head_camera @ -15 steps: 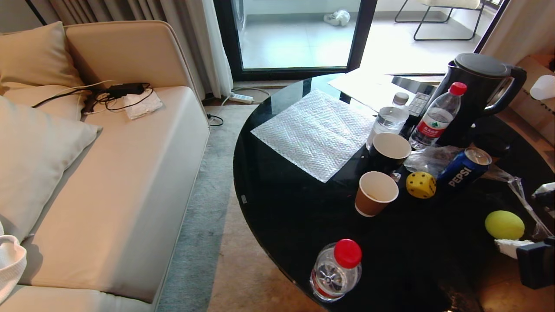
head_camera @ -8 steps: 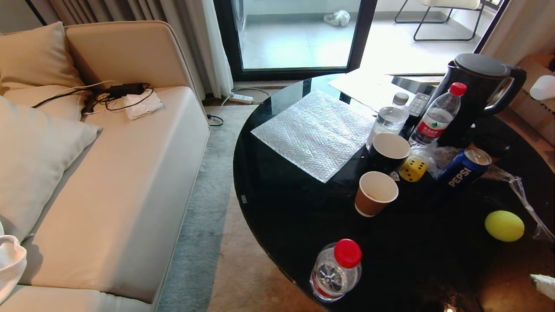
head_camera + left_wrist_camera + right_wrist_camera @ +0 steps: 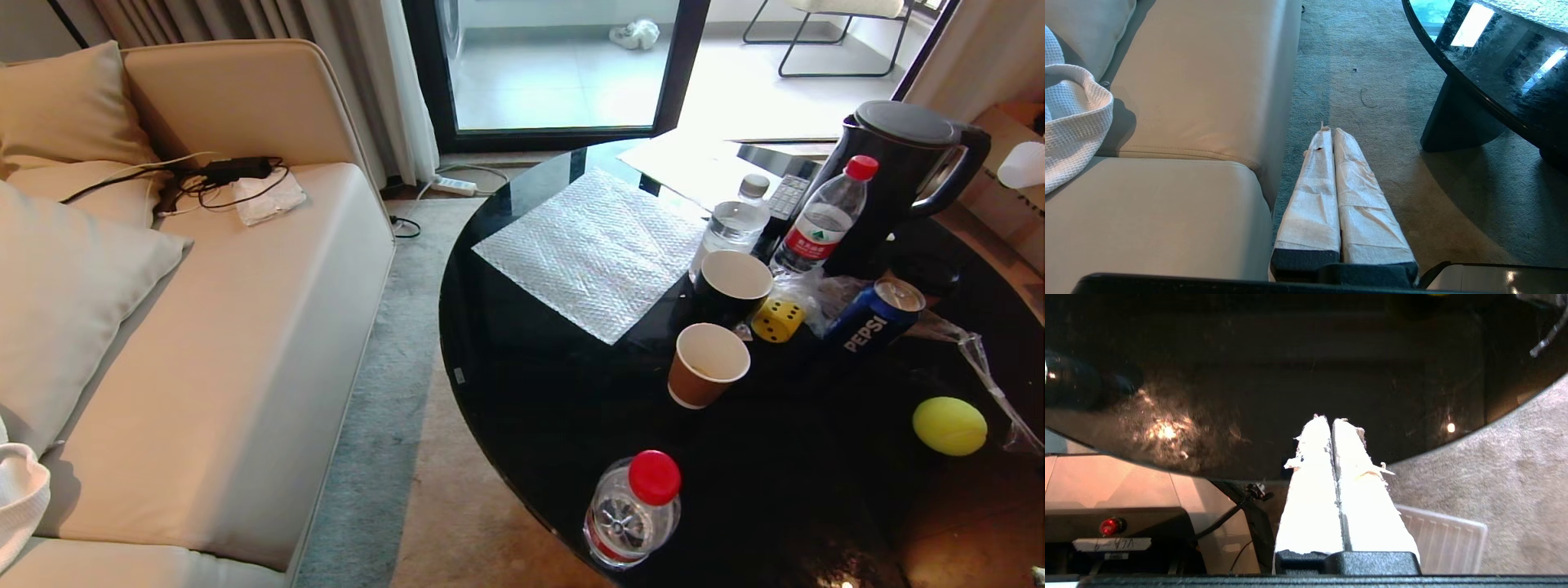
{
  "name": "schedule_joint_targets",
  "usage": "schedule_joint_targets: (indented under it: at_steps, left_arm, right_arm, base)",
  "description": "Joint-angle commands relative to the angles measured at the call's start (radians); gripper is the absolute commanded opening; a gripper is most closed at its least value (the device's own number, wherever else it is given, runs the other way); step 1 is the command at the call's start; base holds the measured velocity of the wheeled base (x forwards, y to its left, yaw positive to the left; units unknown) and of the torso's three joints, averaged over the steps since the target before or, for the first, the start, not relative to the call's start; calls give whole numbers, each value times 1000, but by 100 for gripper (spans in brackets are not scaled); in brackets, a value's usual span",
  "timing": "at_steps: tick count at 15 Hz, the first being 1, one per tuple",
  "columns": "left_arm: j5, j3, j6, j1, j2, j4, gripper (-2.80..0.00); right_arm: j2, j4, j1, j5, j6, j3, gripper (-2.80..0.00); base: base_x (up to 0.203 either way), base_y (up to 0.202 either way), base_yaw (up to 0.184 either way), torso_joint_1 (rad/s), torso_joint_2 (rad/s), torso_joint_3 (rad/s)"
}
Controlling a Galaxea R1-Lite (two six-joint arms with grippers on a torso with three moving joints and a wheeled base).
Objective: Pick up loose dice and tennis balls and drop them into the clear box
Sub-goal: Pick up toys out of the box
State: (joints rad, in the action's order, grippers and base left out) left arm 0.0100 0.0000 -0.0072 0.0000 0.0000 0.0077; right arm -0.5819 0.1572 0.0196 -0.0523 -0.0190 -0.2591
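A yellow die [image 3: 777, 318] lies on the round black table [image 3: 571, 392], wedged between a black cup [image 3: 732, 287] and a Pepsi can [image 3: 873, 318]. One tennis ball [image 3: 949, 425] rests near the table's right front edge. The clear box is partly in view. Neither gripper shows in the head view. My right gripper [image 3: 1331, 418] is shut and empty, its tips over the table's near rim [image 3: 1453, 445]. The left gripper [image 3: 1329, 130] hangs shut and empty above the carpet, between sofa and table.
A brown paper cup [image 3: 707, 364], a red-capped bottle [image 3: 633, 510] at the front edge, two upright bottles, a kettle [image 3: 898, 171] and a bubble-wrap sheet [image 3: 596, 249] share the table. The ribbed clear box stands on the carpet below my right gripper. The sofa [image 3: 229, 327] stands to the left.
My right gripper has pulled back and up, out of the head view's lower right corner. The yellow die has rolled back toward the black cup. The tennis ball stays put.
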Motion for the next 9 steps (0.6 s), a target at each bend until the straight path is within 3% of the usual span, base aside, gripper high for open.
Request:
schedule_joint_targets:
  at_steps: [1,6,9]
  left_arm:
    - [1,2,0,0,0,0,-280]
    - [1,0,0,0,0,0,-280]
    - [1,0,0,0,0,0,-280]
  right_arm:
    - [103,1,0,2,1,52,-280]
    - [88,-8,0,3,-1,33,-280]
    - [-147,-49,-2,4,-6,-89,-280]
  base:
    - [0,0,0,0,0,0]
    - [0,0,0,0,0,0]
    - [0,0,0,0,0,0]
